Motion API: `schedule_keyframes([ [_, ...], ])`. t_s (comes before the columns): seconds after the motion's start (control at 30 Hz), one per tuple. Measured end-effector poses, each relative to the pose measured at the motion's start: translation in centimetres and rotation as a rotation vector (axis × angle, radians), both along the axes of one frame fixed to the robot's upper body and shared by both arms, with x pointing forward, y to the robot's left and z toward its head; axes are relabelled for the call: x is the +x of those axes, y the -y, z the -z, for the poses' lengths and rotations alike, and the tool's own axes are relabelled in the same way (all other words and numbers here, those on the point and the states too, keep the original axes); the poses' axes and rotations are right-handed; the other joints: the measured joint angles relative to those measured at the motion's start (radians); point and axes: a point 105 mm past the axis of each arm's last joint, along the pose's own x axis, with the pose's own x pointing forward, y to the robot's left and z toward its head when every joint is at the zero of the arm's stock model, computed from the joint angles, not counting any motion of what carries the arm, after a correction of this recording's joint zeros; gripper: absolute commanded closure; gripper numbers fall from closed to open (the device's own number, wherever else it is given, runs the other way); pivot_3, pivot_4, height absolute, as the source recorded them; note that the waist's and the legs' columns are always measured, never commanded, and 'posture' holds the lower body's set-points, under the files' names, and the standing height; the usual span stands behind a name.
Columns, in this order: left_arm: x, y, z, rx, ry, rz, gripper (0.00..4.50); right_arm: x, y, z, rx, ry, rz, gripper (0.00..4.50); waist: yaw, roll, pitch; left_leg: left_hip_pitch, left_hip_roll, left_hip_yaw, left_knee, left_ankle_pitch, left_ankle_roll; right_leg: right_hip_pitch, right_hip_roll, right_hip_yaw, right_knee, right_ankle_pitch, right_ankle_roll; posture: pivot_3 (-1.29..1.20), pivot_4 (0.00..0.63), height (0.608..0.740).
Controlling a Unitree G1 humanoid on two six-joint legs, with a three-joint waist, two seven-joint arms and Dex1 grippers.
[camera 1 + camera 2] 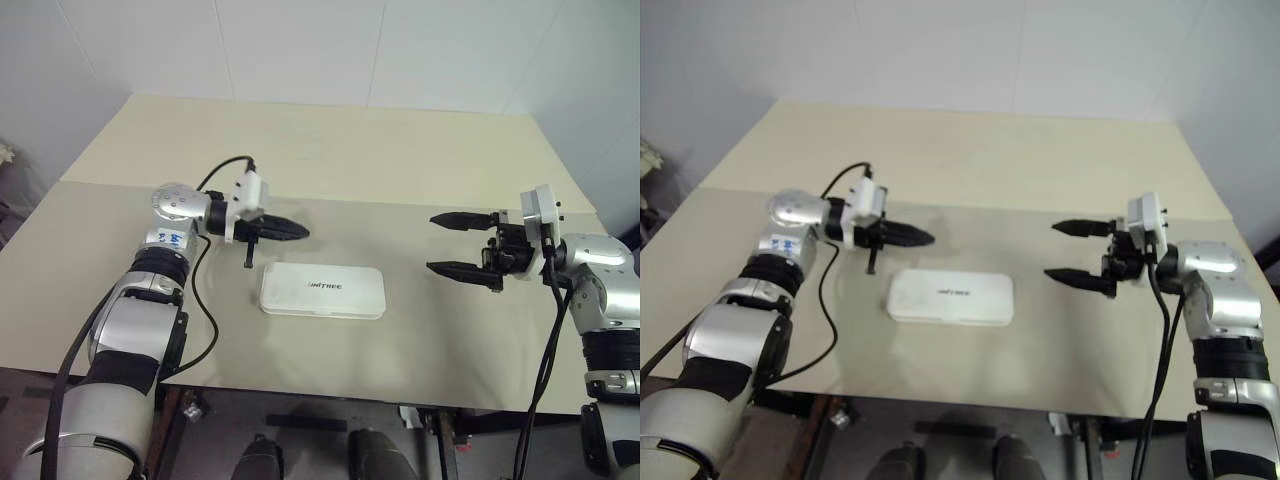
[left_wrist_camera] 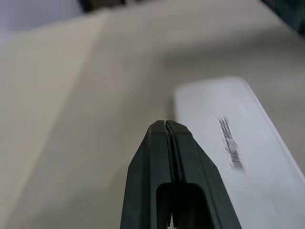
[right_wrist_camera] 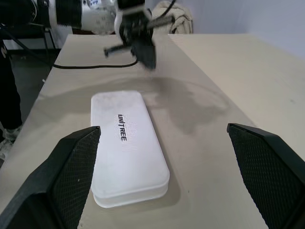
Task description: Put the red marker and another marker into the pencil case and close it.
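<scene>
Pencil case (image 1: 322,291) lay flat on the bench (image 1: 400,160), lid down and shut, lettering facing up, roughly centred btwn the two arms. No markers lay on the bench; judging by the closed lid, they were prob. already inside, tho that couldn't be confirmed from outside. Task looked at or near its end.

Left end effector (image 1: 298,232) hung above the bench just behind the case's left half, pointing level toward the robot's right, fingers clenched together on nothing. Clear gap btwn it and the lid, so no contact. That pose fit a hand lifted clear of a lid after pressing it down, but that's a guess.

Right end effector (image 1: 447,243) hovered well apart from the case's right end, pointing level toward the left, fingers spread wide and empty. In the right wrist view the case (image 3: 128,148) sat in line btwn its two fingers (image 3: 71,167), not touched. Likely parked there, ready to steady the case if needed.

Left wrist view was blurry; the seam wasn't legible, so whether the case was fully latched was unclear.
</scene>
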Motion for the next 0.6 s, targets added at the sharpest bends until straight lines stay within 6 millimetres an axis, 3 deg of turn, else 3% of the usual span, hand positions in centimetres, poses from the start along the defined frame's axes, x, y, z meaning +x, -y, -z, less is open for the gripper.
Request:
schedule_keyframes([
  [0.07,-0.5,-1.3,-0.7,-0.088,-0.003,-0.007,4.48,0.3,-0.2,-0.4,0.0,0.012,-0.003,0.0,-0.003,0.0,0.0,0.0,0.001,0.0,0.0,0.0,0.0,0.0,0.0,0.0,0.0,0.0,0.0,0.0,0.15,0.74],
  [0.17,-1.7,-4.8,1.6,-0.079,-0.065,-0.068,3.87,0.6,-0.5,-0.5,-0.001,0.015,-0.006,0.0,-0.015,0.001,0.0,0.001,0.001,0.0,-0.001,0.0,0.0,0.0,0.001,0.0,0.0,0.0,0.0,0.0,0.15,0.74],
  [0.3,-3.4,-7.5,4.7,-0.019,-0.179,-0.125,2.56,1.0,-0.6,0.0,0.001,-0.006,-0.002,0.0,-0.018,0.001,0.0,0.0,0.001,-0.001,-0.001,0.0,0.0,0.0,0.0,-0.001,0.0,0.0,0.0,0.0,0.15,0.74],
  [0.53,-5.6,-9.4,4.1,0.009,-0.127,-0.148,0.19,1.8,-1.4,-0.4,0.002,0.009,-0.021,0.0,-0.012,0.001,0.0,0.0,0.0,-0.001,0.0,0.0,-0.001,0.001,-0.002,-0.002,0.0,0.0,0.0,0.0,0.15,0.74],
  [0.6,-6.1,-9.7,4.4,0.009,-0.125,-0.151,0.03,1.9,-1.4,-0.3,0.0,0.009,-0.02,0.0,-0.012,0.001,0.0,0.0,0.0,-0.001,-0.001,0.0,-0.001,0.001,-0.002,-0.002,-0.001,0.0,0.0,0.0,0.15,0.74],
])
